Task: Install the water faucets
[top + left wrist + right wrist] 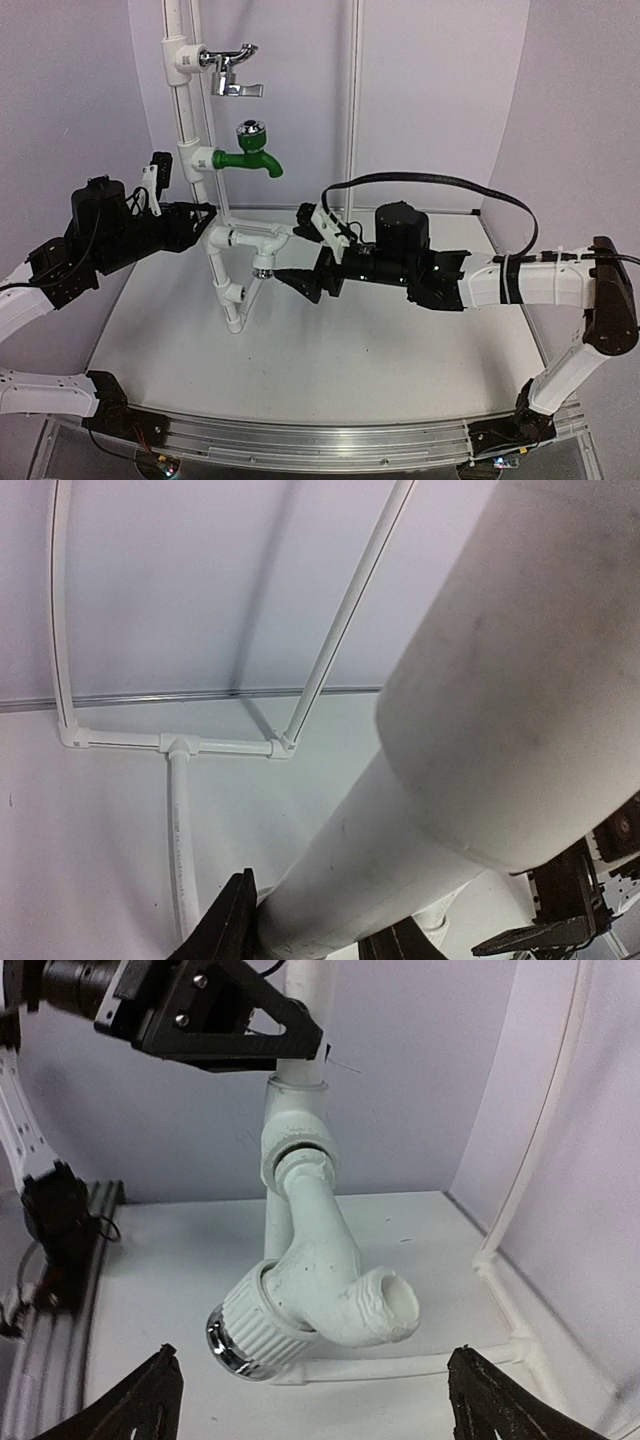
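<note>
Faucet (320,1295), white plastic with chrome knob, sits straight ahead of the right gripper (312,1360), jaws apart. Left gripper (204,222) clamps white pipe (240,238).

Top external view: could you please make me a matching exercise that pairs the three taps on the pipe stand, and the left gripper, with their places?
Things:
1. chrome lever tap
2. green tap
3. white faucet
4. left gripper

Places:
A. lowest tap on the pipe stand, facing the open right gripper
B. gripping the stand below the green tap
C. at the top of the upright pipe
D. midway up the upright pipe

Pairs: 1-C, 2-D, 3-A, 4-B
</note>
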### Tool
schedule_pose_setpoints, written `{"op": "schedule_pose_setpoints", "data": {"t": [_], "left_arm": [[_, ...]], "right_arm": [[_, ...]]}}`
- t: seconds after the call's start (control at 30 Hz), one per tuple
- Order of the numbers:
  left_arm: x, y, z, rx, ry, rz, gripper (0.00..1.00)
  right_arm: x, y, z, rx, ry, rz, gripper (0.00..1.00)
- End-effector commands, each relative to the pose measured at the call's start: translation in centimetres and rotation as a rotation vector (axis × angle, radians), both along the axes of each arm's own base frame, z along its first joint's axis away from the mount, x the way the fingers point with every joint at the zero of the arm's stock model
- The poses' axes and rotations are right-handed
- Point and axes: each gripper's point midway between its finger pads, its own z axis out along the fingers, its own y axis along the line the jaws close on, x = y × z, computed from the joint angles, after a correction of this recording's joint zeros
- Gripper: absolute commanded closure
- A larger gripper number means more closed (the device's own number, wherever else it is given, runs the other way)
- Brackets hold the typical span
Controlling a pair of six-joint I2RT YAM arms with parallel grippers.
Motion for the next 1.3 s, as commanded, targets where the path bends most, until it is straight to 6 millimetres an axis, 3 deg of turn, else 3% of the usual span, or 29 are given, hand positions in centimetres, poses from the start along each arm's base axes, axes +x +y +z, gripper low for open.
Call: {"op": "schedule_pose_setpoints", "data": {"t": [0.0,0.17,0.33,0.5,0.7,0.87,1.0,1.1,1.27], "left_arm": [[-1.5,-1.5,-2.1,-0.077,0.173,-0.072,1.00],[-1.4,-1.7,-2.2,-0.073,0.178,-0.073,1.00],[-1.3,-1.8,-2.3,-0.070,0.181,-0.072,1.00],[-1.2,-1.9,-2.2,-0.068,0.180,-0.075,1.00],[-1.3,-1.9,-2.1,-0.065,0.174,-0.078,1.00],[-1.3,-1.8,-2.0,-0.067,0.171,-0.078,1.00],[-1.4,-1.7,-2.0,-0.068,0.170,-0.077,1.00],[-1.4,-1.7,-2.1,-0.070,0.171,-0.080,1.00],[-1.5,-1.8,-2.0,-0.069,0.171,-0.085,1.00]], "right_arm": [[-0.4,-1.3,0.3,-0.315,-0.537,0.038,0.05],[-0.1,-0.7,3.7,-0.386,-0.899,0.065,0.05],[0.6,0.9,4.9,-0.455,-1.164,0.058,0.07],[1.2,2.6,3.8,-0.525,-1.301,0.073,0.13],[2.0,3.9,2.9,-0.548,-1.324,0.069,0.19],[1.7,4.8,3.2,-0.475,-1.232,0.057,0.27],[0.9,5.1,2.5,-0.401,-1.061,0.067,0.47],[0.6,5.1,2.4,-0.314,-0.853,0.046,0.53],[0.7,5.7,0.9,-0.181,-0.445,0.007,0.84]]}}
